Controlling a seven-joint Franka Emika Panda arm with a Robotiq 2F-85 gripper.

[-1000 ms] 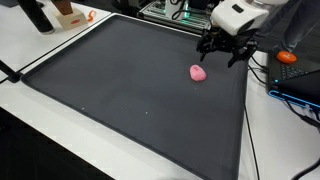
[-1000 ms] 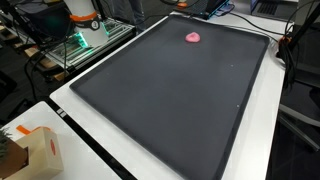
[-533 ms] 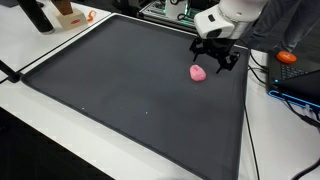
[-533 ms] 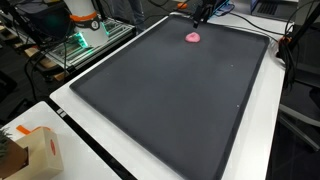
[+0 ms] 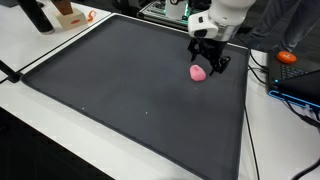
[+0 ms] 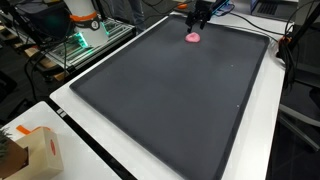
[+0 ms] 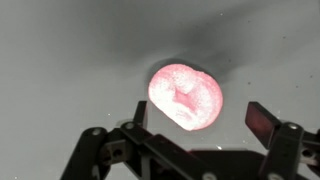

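One pink lump (image 7: 186, 96) lies beneath the spread hand (image 7: 200, 116).

White table (image 5: 30, 48), dark mat (image 5: 130, 95) covering it, pink lump (image 5: 198, 72) on mat

You have a wide dark grey rubber mat (image 5: 130, 90) covering most of the white tabletop (image 5: 45, 45), a small brown cardboard box (image 6: 42, 152) on the table's corner in an exterior view, a round orange object (image 5: 288, 57) just past the mat's edge, a green-lit metal wire rack (image 6: 85, 40) beside the table
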